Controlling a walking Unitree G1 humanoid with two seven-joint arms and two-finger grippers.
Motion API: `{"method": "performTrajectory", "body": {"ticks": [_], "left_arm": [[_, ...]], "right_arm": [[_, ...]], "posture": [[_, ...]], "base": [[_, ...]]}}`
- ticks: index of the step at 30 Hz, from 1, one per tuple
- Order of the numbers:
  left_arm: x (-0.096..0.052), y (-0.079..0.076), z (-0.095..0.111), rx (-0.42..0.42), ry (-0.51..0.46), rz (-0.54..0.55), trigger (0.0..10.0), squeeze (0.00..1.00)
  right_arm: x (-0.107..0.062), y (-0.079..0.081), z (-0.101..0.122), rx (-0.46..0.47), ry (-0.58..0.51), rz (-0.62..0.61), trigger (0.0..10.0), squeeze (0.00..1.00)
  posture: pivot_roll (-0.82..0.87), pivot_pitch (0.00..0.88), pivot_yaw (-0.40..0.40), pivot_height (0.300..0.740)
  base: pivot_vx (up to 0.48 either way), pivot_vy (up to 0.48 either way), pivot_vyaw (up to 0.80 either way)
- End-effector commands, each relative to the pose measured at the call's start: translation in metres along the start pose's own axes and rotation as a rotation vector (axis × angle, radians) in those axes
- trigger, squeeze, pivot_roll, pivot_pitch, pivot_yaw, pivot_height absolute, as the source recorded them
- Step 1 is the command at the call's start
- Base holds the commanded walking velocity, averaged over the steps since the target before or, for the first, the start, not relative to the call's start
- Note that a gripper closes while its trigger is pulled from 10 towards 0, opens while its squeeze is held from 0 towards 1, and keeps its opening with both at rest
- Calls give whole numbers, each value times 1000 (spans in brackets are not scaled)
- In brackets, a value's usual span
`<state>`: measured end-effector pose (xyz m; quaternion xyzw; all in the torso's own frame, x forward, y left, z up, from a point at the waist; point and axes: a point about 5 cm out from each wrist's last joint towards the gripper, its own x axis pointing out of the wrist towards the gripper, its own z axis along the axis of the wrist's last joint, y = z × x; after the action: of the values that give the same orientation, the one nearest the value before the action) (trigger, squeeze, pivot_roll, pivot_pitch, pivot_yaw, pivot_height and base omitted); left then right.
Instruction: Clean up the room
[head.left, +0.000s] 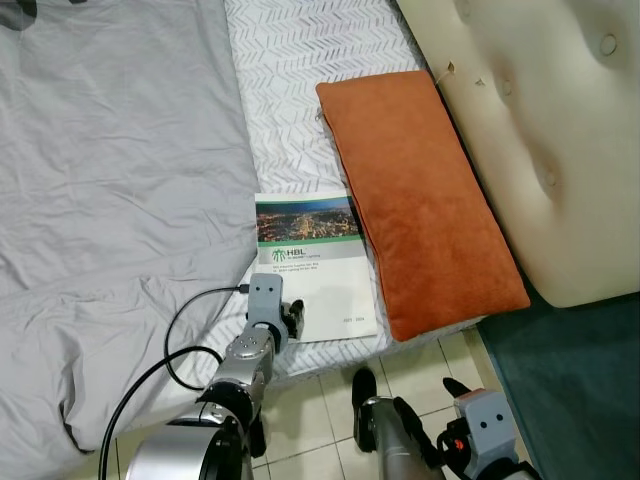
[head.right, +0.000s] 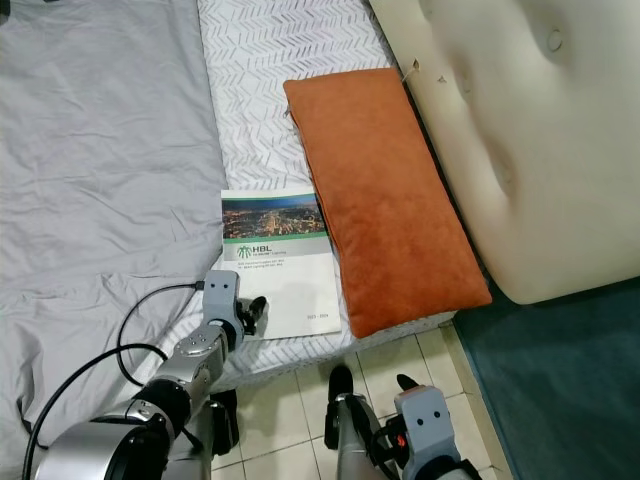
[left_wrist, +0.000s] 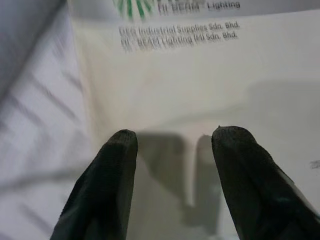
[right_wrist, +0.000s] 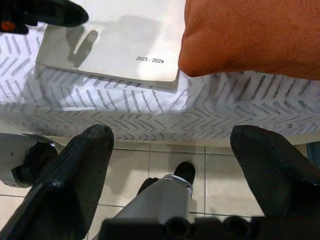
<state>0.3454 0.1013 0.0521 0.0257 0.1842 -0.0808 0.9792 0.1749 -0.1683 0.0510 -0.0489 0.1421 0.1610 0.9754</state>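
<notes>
A white booklet (head.left: 315, 265) with a city photo and green logo lies flat on the patterned bed sheet (head.left: 290, 90), beside an orange pillow (head.left: 415, 195). My left gripper (head.left: 292, 318) hovers over the booklet's near left corner. In the left wrist view its fingers (left_wrist: 107, 170) are open just above the white cover (left_wrist: 200, 75), with nothing between them. My right gripper (right_wrist: 170, 145) is open and lower down, off the bed's edge above the tiles. The right wrist view looks at the booklet's "2023 - 2024" corner (right_wrist: 115, 35) and the pillow's end (right_wrist: 255, 35).
A rumpled grey blanket (head.left: 110, 180) covers the bed's left side. A cream tufted headboard (head.left: 540, 130) rises on the right, with a teal rug (head.left: 570, 380) below it. Cream floor tiles (head.left: 320, 410) lie by the bed's edge. A black cable (head.left: 180, 340) loops off my left arm.
</notes>
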Motion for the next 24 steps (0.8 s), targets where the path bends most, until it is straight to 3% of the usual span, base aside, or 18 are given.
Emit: {"method": "performTrajectory", "body": {"ticks": [1,4,8,10,13,19,24], "left_arm": [[-4,2,-10,128,-10,32,10000,0],[-10,33,-12,201,-58,192,10000,0],[-19,45,-41,137,72,226,10000,0],[-20,45,-44,135,90,229,10000,0],[-21,38,-58,-4,178,189,10000,0],[-20,21,-63,-55,229,106,10000,0],[-15,7,-52,-48,211,50,10000,0]], "right_arm": [[-7,4,-12,20,55,9,10000,0],[-8,6,-15,26,59,10,10000,0],[-6,7,-16,31,59,11,10000,0],[-6,7,-16,32,59,11,10000,0],[-5,9,-16,34,59,14,10000,0],[-5,9,-17,34,61,13,10000,0],[-8,8,-18,32,65,3,10000,0]], "posture": [[-250,505,-61,740],[-240,505,-52,740],[-226,499,-47,740],[-226,499,-47,740],[-228,501,-48,740],[-239,505,-50,740],[-249,505,-43,740]], "base": [[0,0,0],[0,0,0],[0,0,0],[0,0,0],[0,0,0],[0,0,0],[0,0,0]]}}
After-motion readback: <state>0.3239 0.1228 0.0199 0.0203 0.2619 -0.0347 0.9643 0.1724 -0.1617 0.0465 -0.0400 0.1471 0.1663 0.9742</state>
